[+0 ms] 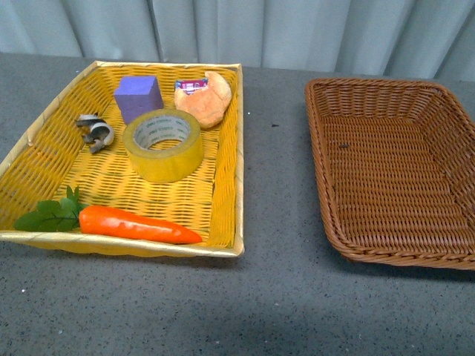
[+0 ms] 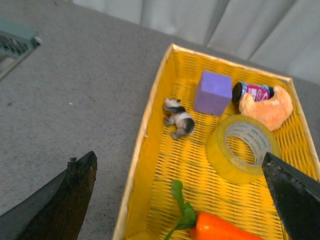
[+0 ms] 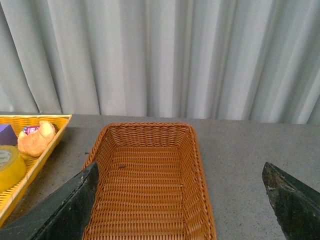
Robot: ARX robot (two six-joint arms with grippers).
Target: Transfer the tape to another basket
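The tape (image 1: 162,144) is lying flat, hole up, in the middle of the yellow basket (image 1: 239,148), which is sitting on the grey table (image 1: 274,304) to the left. Behind the tape a purple cube (image 1: 139,96) is standing, with a croissant (image 1: 208,100) just beside it and a small pink-labelled bottle (image 2: 252,92) touching the croissant. A small grey-black thing (image 1: 95,132), perhaps a clip or a figurine, is resting left of the tape, apart from it. A carrot (image 1: 137,225) is lying along the near wall.

The brown basket (image 1: 386,170) is sitting to the right, well apart from the yellow one, holding nothing.

The left gripper (image 2: 176,165) is hovering short of the yellow basket, its jaws spread wide and gripping nothing. The right gripper (image 3: 180,170) is hanging short of the brown basket, its jaws likewise released and bare. Neither is touching the tape.
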